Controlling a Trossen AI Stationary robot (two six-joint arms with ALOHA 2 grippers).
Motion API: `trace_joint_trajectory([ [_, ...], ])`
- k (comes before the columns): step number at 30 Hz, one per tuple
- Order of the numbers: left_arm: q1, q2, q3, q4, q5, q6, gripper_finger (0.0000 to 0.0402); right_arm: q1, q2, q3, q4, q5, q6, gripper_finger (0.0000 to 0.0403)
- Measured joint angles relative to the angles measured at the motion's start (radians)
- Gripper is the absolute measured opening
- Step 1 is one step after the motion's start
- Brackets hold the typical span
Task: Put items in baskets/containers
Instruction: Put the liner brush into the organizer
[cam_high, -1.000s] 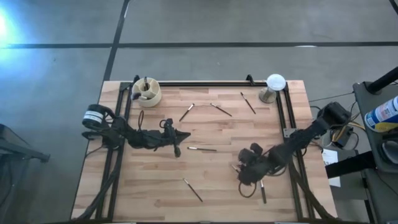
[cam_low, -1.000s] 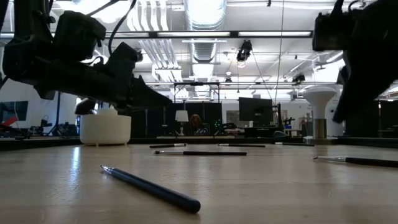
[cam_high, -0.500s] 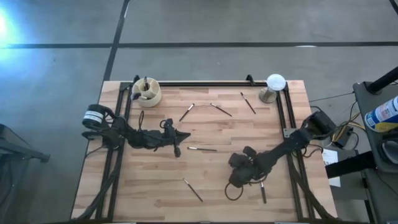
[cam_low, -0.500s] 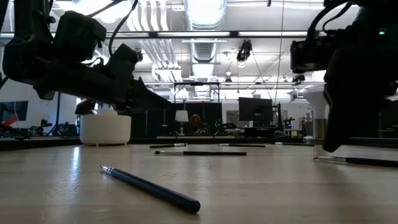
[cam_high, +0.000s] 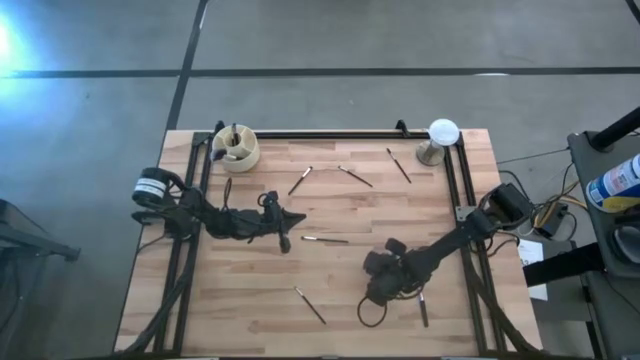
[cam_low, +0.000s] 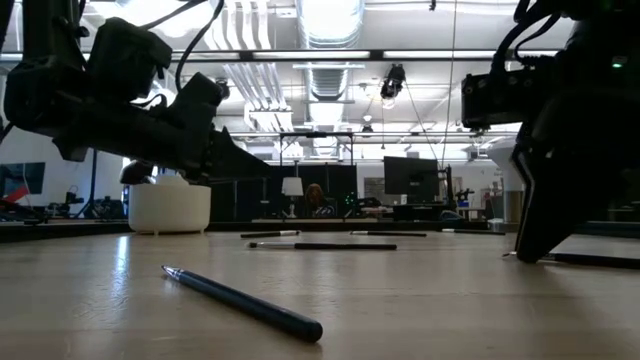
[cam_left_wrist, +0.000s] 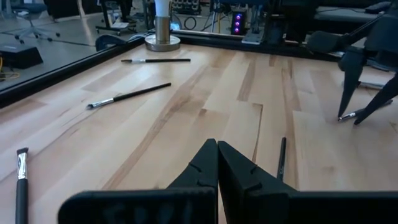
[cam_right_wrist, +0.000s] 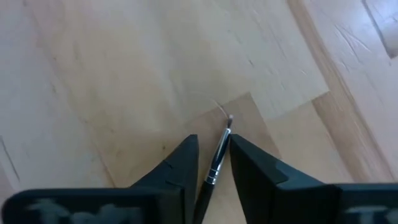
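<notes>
While the left gripper (cam_high: 285, 228) hangs pressed together above mid-table, the right gripper (cam_right_wrist: 210, 163) stands low over the pale wooden table (cam_high: 340, 290), its fingers slightly apart either side of a thin dark-handled brush (cam_right_wrist: 218, 152). Other thin brushes lie scattered on the boards. The round cream cup (cam_high: 236, 147) sits at the far left corner, well apart.

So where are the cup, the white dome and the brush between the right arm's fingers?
Cup (cam_high: 236, 148): high view, on its cream rim at the table's far left corner.
White dome (cam_high: 443, 131): high view, on the dome's top.
Brush (cam_right_wrist: 219, 151): right wrist view, on its shaft between the fingers.
</notes>
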Motion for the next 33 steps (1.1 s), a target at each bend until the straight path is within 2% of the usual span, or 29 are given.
trace_joint_trajectory([
  [9,0.017,-0.004,0.003,-0.037,0.000,0.011,0.0002,-0.028,-0.004,0.007,0.003,-0.045,-0.100,0.0026],
  [16,0.017,-0.008,0.039,-0.071,0.027,-0.013,0.0006,-0.060,-0.020,0.026,0.017,0.001,-0.277,0.0010],
  [20,0.017,-0.008,0.072,-0.145,0.027,-0.014,0.0031,-0.076,-0.054,0.011,0.108,-0.002,-0.393,0.0008],
  [26,0.016,-0.008,0.099,-0.118,0.045,0.001,0.0092,-0.119,-0.145,-0.055,0.315,-0.002,-0.582,0.0008],
  [33,0.016,-0.004,0.097,0.089,0.272,0.082,0.0119,-0.196,-0.247,-0.210,0.791,-0.002,-0.822,0.0008],
])
